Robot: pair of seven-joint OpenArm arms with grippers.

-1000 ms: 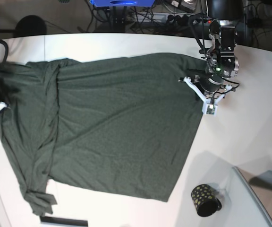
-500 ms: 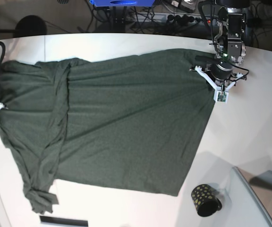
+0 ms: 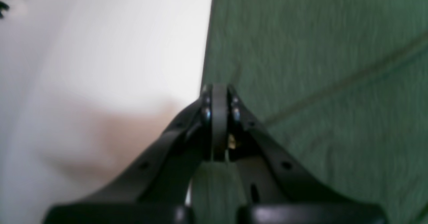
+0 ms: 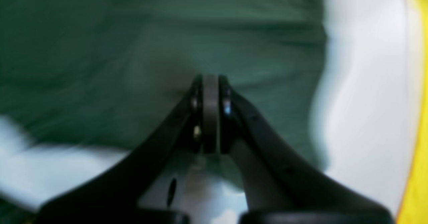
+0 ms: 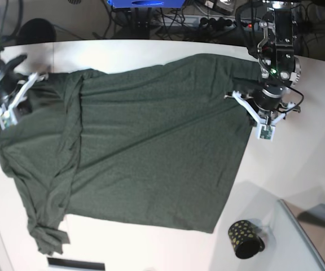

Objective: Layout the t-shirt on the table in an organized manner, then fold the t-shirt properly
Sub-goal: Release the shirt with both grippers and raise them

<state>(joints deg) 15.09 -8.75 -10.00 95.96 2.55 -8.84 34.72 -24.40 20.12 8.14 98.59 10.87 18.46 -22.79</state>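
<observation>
The dark green t-shirt lies spread across the white table, with a folded band down its left side and a bunched corner at the lower left. My left gripper is shut above the shirt's right edge; in the left wrist view its closed tips sit over the border between t-shirt and table. At the shirt's upper left corner my right gripper is shut above the fabric. The right wrist view is blurred, with pressed-together tips over the t-shirt and table to the right.
A small black cup with gold dots lies near the front right, just below the shirt's lower right corner. A grey panel fills the lower right corner. Cables and a blue box sit beyond the far edge.
The right gripper has come into view, rising up and rightward from the shirt's upper left corner. The left gripper pulled the right edge further right, then rose. The shirt lies flatter.
</observation>
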